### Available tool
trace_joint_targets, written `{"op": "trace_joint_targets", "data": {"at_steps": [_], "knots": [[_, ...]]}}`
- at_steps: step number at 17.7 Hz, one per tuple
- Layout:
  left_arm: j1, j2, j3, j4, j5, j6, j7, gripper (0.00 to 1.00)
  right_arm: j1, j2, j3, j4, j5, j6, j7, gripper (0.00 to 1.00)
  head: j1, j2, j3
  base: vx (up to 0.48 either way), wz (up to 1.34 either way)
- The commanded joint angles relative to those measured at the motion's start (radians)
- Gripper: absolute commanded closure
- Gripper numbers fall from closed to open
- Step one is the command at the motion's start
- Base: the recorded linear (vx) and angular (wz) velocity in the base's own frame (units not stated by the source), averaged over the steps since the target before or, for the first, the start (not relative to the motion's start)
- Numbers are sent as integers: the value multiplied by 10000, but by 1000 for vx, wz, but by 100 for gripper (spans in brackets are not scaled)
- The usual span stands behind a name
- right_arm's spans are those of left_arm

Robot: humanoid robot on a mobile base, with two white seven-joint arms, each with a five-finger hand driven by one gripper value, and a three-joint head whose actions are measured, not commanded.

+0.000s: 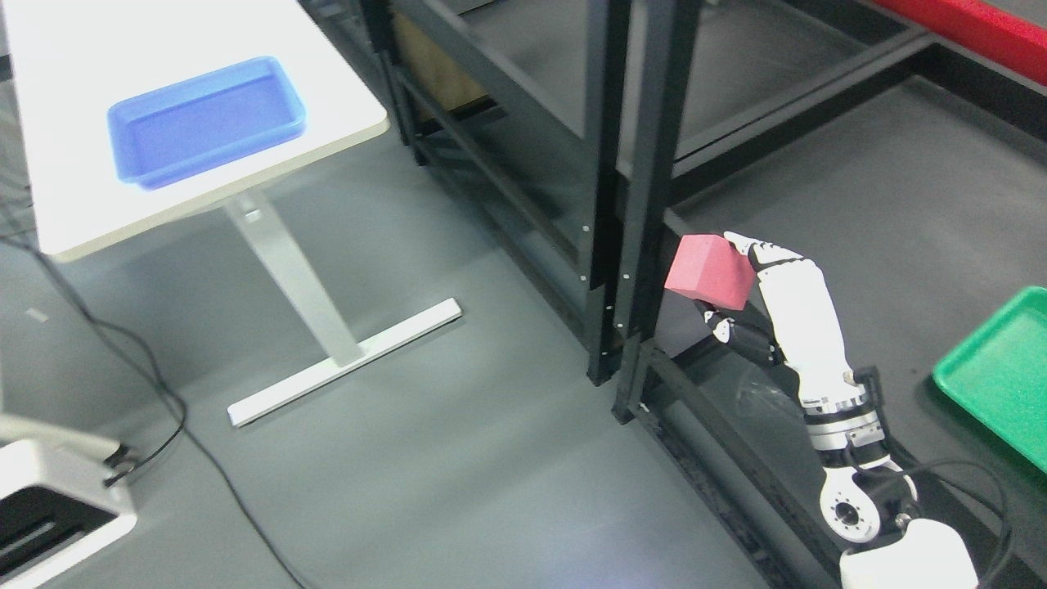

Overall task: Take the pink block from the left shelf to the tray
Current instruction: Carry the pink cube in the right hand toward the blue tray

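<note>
Here we have the block (710, 271) clamped in our right hand (757, 286), fingers curled over its far top edge and the thumb, as far as we can tell, pressing from underneath. It hangs in the air just beside the dark shelf post (646, 204), clear of any shelf board, so we judge the pick itself done and the carry in hand. We hold it out at the fingertips, not deep in the palm, and tilted, one corner pointing down toward the floor; that leaves most of its faces bare and should make letting go simple, though a fingertip grip on a smooth block could slip if we swing fast.

The blue tray (208, 119) sits on the white surface (343, 98), well apart from the block, up and to the left. It is open-topped with low walls, which is why we can drop the block in from above without careful aiming. A green tray (1002, 380) lies near on the right, on the dark shelf board; which one is meant we cannot tell from the task words alone.

Between block and blue tray stand the shelf posts, so we judge the next move needs us to draw the arm back from the frame before crossing over. Our left arm does not show.
</note>
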Motion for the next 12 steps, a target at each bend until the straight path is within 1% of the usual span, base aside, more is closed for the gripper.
{"op": "trace_joint_targets", "data": {"at_steps": [1, 4, 7, 9, 12], "knots": [[199, 175, 0, -174, 0, 8, 1, 0, 47, 51, -52, -110, -41, -17, -3, 95, 0, 0, 0, -177, 980], [199, 175, 0, -174, 0, 8, 1, 0, 47, 81, -83, -110, -331, -352, -155, 95, 0, 1, 0, -126, 986], [199, 175, 0, -174, 0, 8, 1, 0, 62, 81, -68, -110, -394, -400, -829, 95, 0, 2, 0, -86, 903], [199, 175, 0, -174, 0, 8, 1, 0, 93, 81, -68, -110, -394, -400, -1122, 95, 0, 2, 0, -52, 762], [199, 175, 0, -174, 0, 8, 1, 0, 93, 97, -68, -110, -394, -385, -1123, 95, 0, 2, 0, -12, 552]]}}
